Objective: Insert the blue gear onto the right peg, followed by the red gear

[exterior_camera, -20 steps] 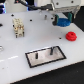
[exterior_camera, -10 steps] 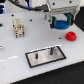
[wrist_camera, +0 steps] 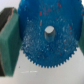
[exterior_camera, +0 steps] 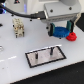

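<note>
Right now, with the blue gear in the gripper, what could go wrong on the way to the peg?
1. The blue gear hangs close beside the red gear; a sideways swing could knock it.
2. The grey plate carries two pins. The right peg is thin, and the gear's centre hole looks small in the wrist view, so slight misalignment may jam it.
3. The gripper holds the gear only by its toothed edge; it might tilt on contact.

Blue gear (exterior_camera: pixel 60 32) (gripper-held (exterior_camera: pixel 60 31)) beside red gear (exterior_camera: pixel 71 36).
</note>
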